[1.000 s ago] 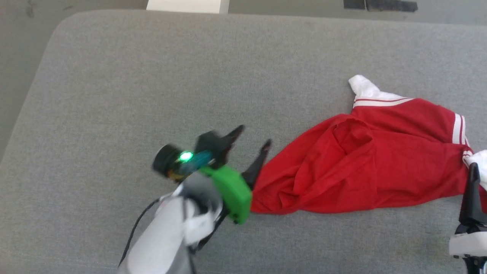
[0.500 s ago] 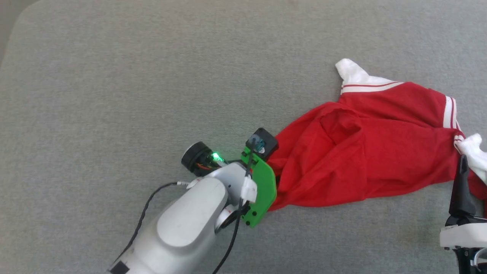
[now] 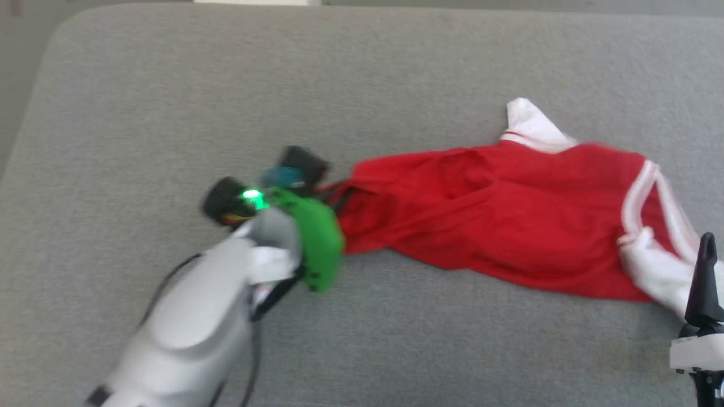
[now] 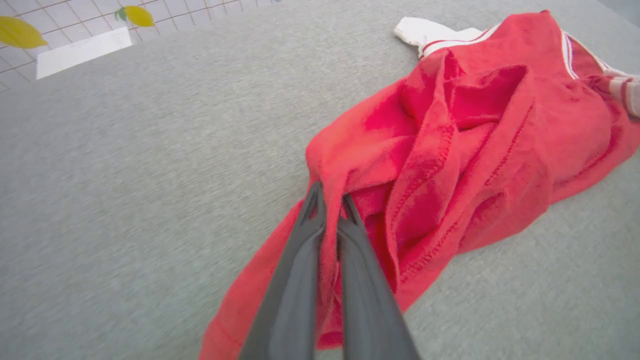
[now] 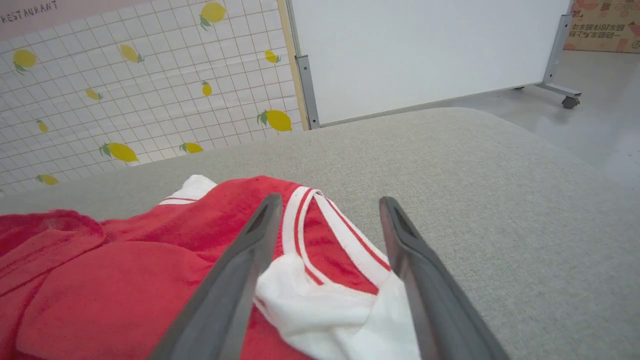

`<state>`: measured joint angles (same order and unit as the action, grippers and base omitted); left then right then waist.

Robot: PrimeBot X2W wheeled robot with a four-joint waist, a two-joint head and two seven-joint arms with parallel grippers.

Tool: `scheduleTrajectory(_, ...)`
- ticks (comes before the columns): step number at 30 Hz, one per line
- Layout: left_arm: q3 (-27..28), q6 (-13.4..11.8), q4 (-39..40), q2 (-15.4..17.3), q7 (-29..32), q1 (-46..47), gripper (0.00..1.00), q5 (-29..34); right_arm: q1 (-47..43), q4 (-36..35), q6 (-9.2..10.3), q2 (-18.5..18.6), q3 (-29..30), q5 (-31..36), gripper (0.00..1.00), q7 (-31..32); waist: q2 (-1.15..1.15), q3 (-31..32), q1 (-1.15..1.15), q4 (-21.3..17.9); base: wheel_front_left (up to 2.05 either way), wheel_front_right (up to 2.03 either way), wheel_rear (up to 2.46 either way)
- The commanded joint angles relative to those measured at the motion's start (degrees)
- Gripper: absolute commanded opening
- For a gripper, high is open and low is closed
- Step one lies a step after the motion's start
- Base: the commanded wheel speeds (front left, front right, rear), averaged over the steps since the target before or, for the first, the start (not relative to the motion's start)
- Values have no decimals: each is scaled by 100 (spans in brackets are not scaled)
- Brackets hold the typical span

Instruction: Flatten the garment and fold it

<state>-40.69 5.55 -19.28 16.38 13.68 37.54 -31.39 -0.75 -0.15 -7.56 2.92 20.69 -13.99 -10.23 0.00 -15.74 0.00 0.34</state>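
So the garment [image 3: 498, 226] is lying on the grey padded surface [image 3: 226, 85], over toward the right half in the head view, and it's pretty rumpled, with lots of folds and ridges running along the red body. No lettering shows, just plain red cloth plus the white bits. 1 white sleeve [image 3: 529, 121] pokes out at the far edge, and the other white sleeve [image 3: 650, 265] is bunched up at the right end next to the red-and-white striped trim [image 5: 320, 220]. The left gripper [image 4: 331, 195] is clamped down on the garment's left end: in its wrist view the 2 dark fingers are pressed together with a pinch of red fabric and a stitched hem squeezed between them, and that bit of cloth looks pulled up off the surface a little. In the head view the green bracket [image 3: 317, 243] on that wrist sits right at the shirt's left tip. The right gripper [image 5: 327, 210] has its fingers spread wide with nothing in them, hanging above the bunched sleeve and striped trim; can't tell if it's actually touching the cloth. Beyond the surface there's a tiled wall with lemon prints [image 5: 125, 100] and a white panel on wheels [image 5: 425, 50].
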Motion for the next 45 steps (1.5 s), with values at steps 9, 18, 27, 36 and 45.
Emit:
scheduleTrajectory(9, 1062, -1201, 2119, 1113, -276, -3210, 0, -1277, -229, -286, 8, -4, 42, 64, 100, 254, 0, 292, 0, 673, 0, 0, 0)
scheduleTrajectory(18, 1092, -1301, 2452, 603, -960, -3877, 100, -1548, -200, -419, 8, -4, 41, 131, 100, 414, 0, 294, 0, 1036, 0, 0, 0)
scheduleTrajectory(27, 1159, -1000, 2686, 849, -639, -2313, 100, -1089, -169, -311, 8, -4, -26, 48, 100, 404, 0, 330, 0, 917, 0, 0, 0)
scheduleTrajectory(36, 384, -535, 1156, 191, 54, -351, 100, -523, -6, -217, 8, -4, -119, 18, 100, 338, 0, 91, 0, 368, 0, 0, 0)
scheduleTrajectory(45, -140, -201, -307, -314, 628, 652, 100, -325, 128, -241, 8, -4, -106, 4, 100, 305, 0, -236, 0, -106, 0, 0, 0)
